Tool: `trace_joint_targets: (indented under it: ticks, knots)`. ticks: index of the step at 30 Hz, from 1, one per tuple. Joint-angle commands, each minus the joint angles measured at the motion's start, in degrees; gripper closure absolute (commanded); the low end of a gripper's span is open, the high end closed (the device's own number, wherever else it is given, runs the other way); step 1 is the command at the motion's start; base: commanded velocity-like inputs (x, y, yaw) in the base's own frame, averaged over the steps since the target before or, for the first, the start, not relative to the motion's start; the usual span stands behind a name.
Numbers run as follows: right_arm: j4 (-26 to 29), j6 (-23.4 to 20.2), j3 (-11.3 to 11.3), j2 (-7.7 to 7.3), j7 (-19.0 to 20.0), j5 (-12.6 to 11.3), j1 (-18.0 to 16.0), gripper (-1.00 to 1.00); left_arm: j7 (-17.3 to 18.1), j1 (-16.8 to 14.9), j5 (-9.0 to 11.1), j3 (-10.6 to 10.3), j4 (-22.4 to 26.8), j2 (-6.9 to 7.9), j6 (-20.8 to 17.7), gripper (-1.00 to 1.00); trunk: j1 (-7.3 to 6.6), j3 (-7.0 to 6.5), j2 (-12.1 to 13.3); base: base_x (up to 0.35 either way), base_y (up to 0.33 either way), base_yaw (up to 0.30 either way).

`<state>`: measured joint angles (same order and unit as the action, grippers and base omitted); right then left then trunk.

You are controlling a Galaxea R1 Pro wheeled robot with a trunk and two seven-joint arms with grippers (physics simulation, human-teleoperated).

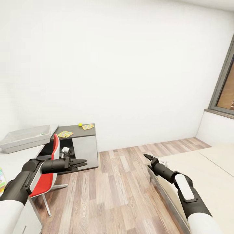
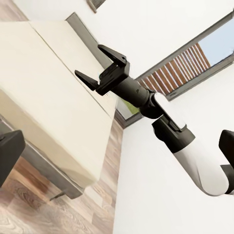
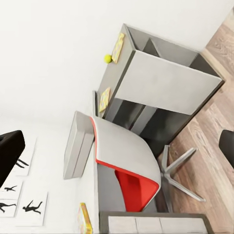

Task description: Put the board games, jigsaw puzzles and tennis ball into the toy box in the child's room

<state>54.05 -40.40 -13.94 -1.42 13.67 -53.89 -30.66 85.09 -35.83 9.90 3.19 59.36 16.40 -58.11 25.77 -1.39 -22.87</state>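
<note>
The light grey toy box stands on the white table at the left; it also appears in the right wrist view. A tennis ball and two jigsaw puzzles lie on the adjoining dark grey table top. One board game peeks in at the left edge. The bed is at the right, its visible top bare. My left gripper hangs open over the floor by the chair. My right gripper is open and empty near the bed's corner.
A red and white swivel chair stands between the white table and my left arm. Wood-plank floor runs between table and bed. A window sits in the right wall. Black silhouette pictures hang by the table.
</note>
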Motion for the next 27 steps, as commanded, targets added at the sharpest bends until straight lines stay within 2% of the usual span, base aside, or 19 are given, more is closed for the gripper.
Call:
trace_joint_targets:
  ticks: [1, 9, 21, 27]
  knots:
    - [0.0, -0.32, -0.15, 0.01, 0.22, 0.1, -0.01, -1.0, 0.16, -0.03, 0.05, -0.03, -0.03, 0.01, -0.6, -1.0, 0.02, 0.03, -0.05, -0.065, -0.008, 0.277]
    - [0.0, -0.32, -0.12, 0.01, 0.22, 0.1, -0.01, -1.0, 0.16, -0.03, 0.07, -0.03, -0.03, -0.05, -0.6, -1.0, 0.02, 0.03, -0.05, -0.107, -0.003, 0.278]
    - [0.0, -0.33, -0.04, 0.05, 0.22, 0.1, -0.01, -1.0, 0.16, -0.02, 0.04, -0.03, -0.03, -0.06, -0.6, -1.0, 0.02, 0.06, -0.05, -0.027, 0.0, 0.278]
    - [0.0, -0.33, -0.03, 0.03, 0.22, 0.1, -0.01, -1.0, 0.16, -0.03, 0.08, -0.03, -0.03, -0.06, -0.6, -1.0, 0.02, 0.07, -0.05, -0.173, 0.0, 0.278]
